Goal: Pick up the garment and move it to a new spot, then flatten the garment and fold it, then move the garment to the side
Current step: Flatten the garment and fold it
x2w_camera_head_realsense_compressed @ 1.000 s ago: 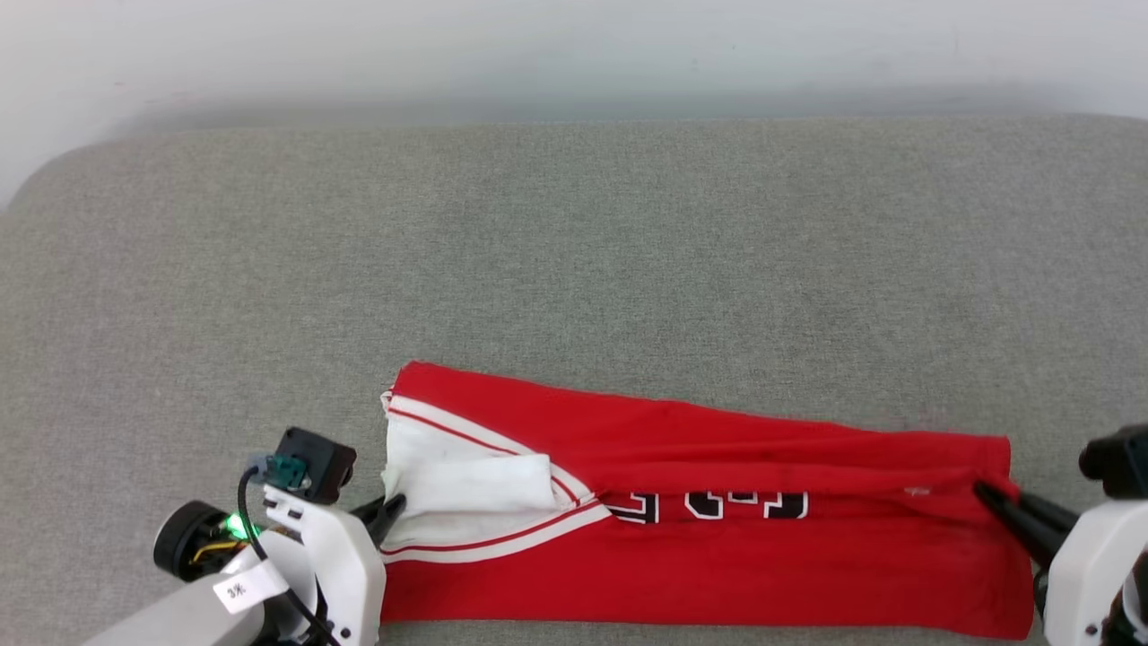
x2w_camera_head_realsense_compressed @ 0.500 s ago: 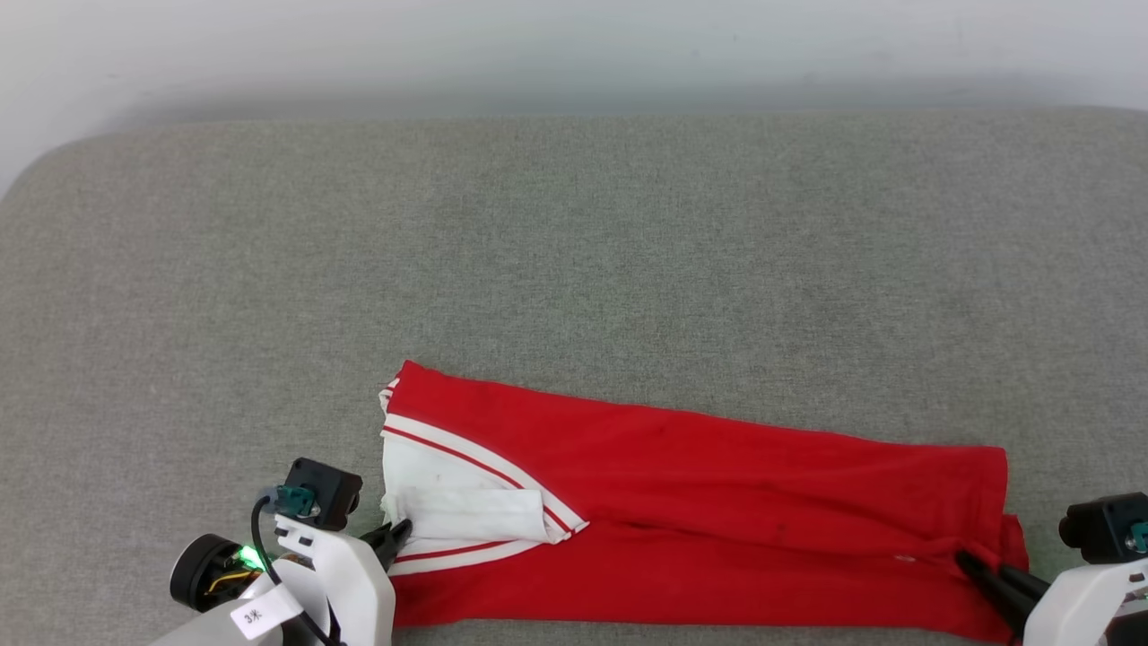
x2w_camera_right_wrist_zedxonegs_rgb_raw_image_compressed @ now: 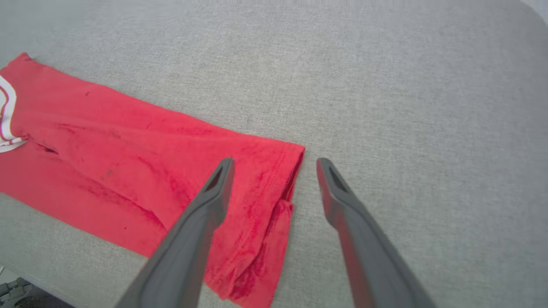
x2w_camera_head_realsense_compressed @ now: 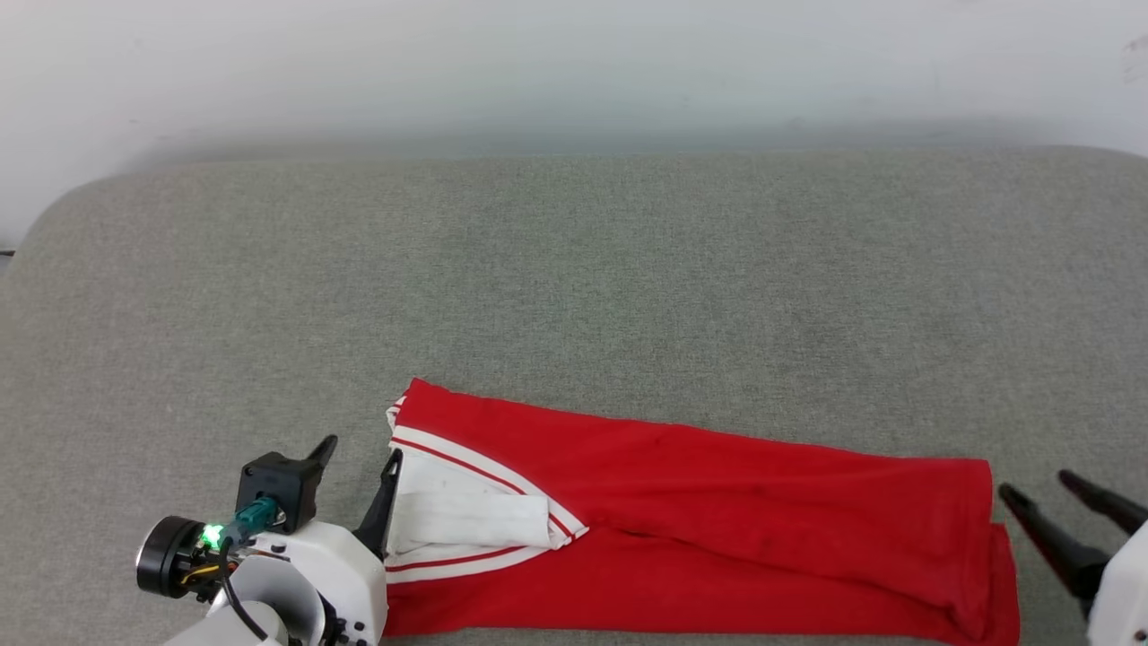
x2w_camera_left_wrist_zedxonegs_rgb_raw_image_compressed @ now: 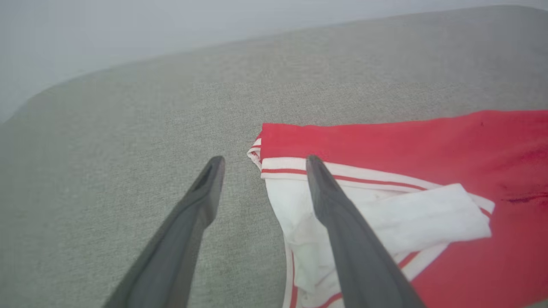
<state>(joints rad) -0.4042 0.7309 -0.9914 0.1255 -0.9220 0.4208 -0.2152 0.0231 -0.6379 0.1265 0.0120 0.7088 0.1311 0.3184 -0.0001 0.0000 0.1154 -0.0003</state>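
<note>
The garment, a red jersey with white, red-striped sleeve trim, lies folded into a long band on the grey cushion near its front edge. Its lettering is hidden in the fold. My left gripper stands open at the band's left end, one finger over the white sleeve, the other over bare cushion, holding nothing. My right gripper is open just off the band's right end; in the right wrist view the right gripper straddles the red hem corner without gripping it.
The grey fabric cushion spreads wide behind and beside the garment, with a rounded left corner. A pale wall rises behind it. The cushion's front edge runs just below the garment.
Both grippers have opened and let go of the garment's ends, drawing slightly back. The upper layer now covers the lettering that showed a second ago. The head view has shifted a little.
</note>
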